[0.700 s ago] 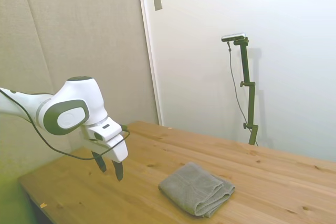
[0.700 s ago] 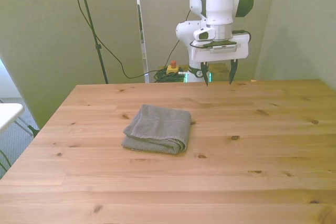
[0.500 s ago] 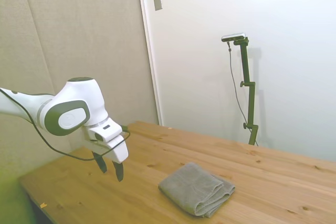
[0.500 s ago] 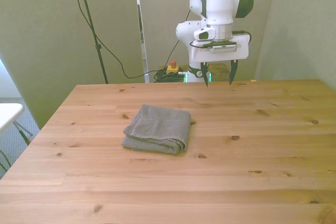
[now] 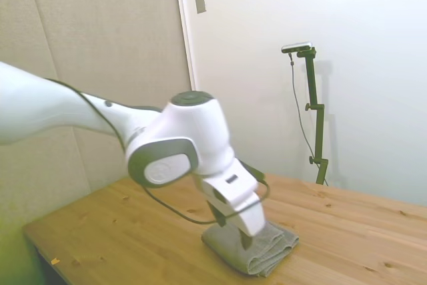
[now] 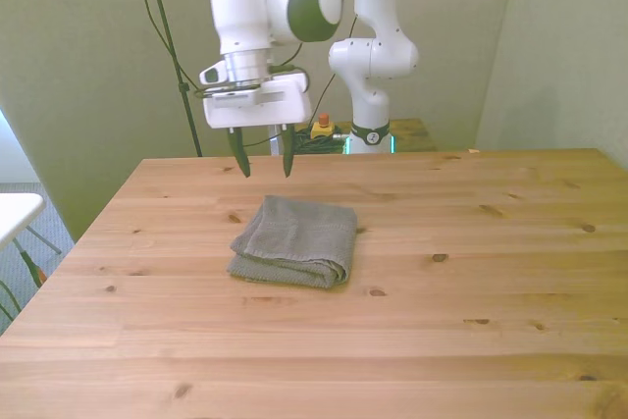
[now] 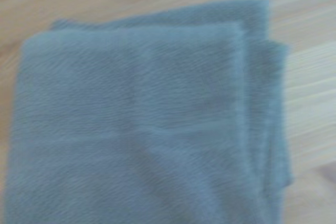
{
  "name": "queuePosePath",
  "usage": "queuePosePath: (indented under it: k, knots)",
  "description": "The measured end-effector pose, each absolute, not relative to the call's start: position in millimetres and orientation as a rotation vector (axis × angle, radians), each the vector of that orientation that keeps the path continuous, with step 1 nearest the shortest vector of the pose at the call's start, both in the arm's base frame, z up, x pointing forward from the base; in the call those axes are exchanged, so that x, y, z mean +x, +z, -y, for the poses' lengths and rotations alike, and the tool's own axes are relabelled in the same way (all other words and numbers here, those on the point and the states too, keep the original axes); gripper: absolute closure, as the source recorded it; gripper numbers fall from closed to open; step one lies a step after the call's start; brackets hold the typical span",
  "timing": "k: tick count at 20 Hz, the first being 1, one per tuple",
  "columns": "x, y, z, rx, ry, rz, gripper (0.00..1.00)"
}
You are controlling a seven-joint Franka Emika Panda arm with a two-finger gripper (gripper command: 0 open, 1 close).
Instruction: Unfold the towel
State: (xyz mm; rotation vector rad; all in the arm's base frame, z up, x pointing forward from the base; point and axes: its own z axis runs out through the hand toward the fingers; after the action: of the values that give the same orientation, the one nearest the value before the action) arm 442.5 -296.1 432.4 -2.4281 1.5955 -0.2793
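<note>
A grey towel [image 6: 294, 240] lies folded into a thick rectangle on the wooden table [image 6: 471, 282], its layered edges toward the front view's near side. The side view shows the towel [image 5: 267, 253] partly behind the arm's hand. My gripper [image 6: 263, 163] hangs open above the table, just beyond the towel's far edge and toward the front view's left, with nothing between its fingers. The wrist view is nearly filled by the blurred towel [image 7: 147, 124], with its stacked layers along one side.
The table's far edge [image 6: 392, 156] runs just behind the gripper. Bare wood lies all around the towel. A yellow box with a red button [image 6: 321, 126] sits on a wooden surface behind the table, near the robot's base.
The arm has swung from the far right of the front view to the left and forward. My gripper now hangs over the towel's far edge. The towel has not moved.
</note>
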Motion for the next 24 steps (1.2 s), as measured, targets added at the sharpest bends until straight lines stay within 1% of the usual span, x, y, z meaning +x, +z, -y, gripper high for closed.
queuePosePath:
  k: [4, 6, 8, 12, 15, 16, 19, 24]
  knots:
    - [459, 402, 324, -2.372, -0.192, -1.584, 0.0]
    - [463, 385, 331, -2.356, -0.138, -1.559, 0.0]
    - [464, 374, 331, -2.351, -0.09, -1.524, 0.0]
    - [463, 364, 325, -2.34, -0.065, -1.433, 0.0]
    - [451, 357, 322, -2.303, 0.025, -1.324, 0.0]
    - [446, 356, 324, -2.3, 0.044, -1.305, 1.0]
    - [438, 357, 329, -2.297, 0.047, -1.292, 1.0]
    - [437, 355, 329, -2.297, 0.048, -1.283, 1.0]
